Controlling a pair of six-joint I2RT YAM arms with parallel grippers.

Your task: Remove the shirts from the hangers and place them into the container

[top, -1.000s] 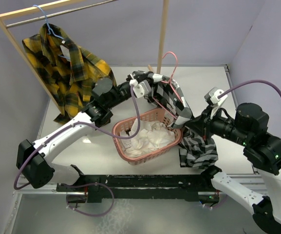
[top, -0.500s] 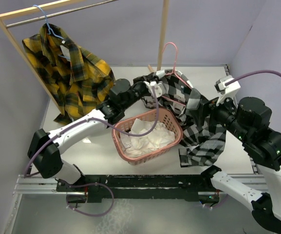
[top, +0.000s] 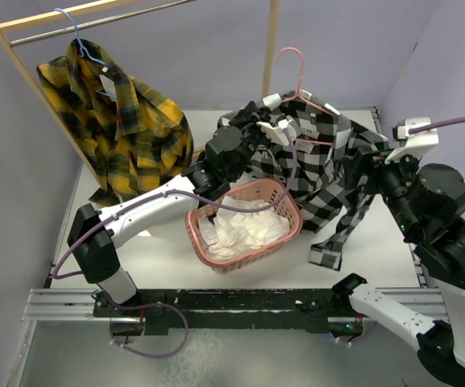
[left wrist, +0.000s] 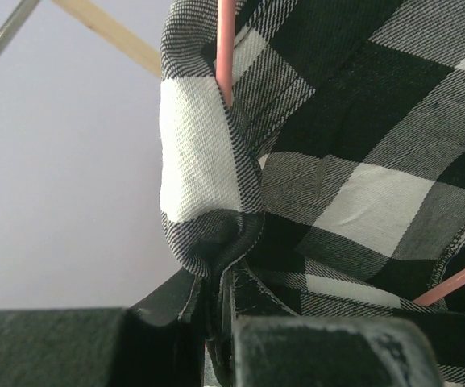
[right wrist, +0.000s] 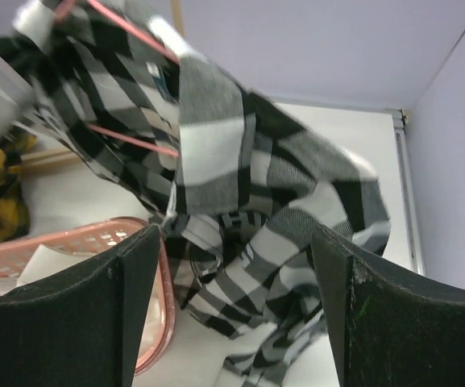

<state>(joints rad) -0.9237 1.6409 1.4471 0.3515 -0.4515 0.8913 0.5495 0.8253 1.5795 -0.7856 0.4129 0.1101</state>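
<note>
Currently held: black and white shirt [top: 329, 169], raised over the far right of the table [top: 155, 254], behind and right of the basket [top: 226, 261]; one sleeve trails down to the tabletop right of the basket.
Left gripper [left wrist: 218, 310]: narrow, pinching a small fold of that shirt beside a hanger wire.
Right gripper [right wrist: 236, 238]: wide, nothing between its fingers; the shirt hangs just beyond it.
Pink hanger [left wrist: 226, 48]: inside the shirt, hook standing up near the wooden post [top: 271, 48].
Risk, slip: the pinch takes little cloth, so the weight of shirt plus hanger could pull it free.
Risk, snag: the hook may catch the post if carried left.
Risk, miss: the trailing sleeve may land outside the basket, and the hanger may go in too unless drawn out first.
Basket contents: white cloth [top: 244, 226], filling much of it.
Elsewhere: yellow shirt [top: 111, 121] on blue hanger [top: 77, 34], hung on the rack [top: 29, 81], far left, well apart.
</note>
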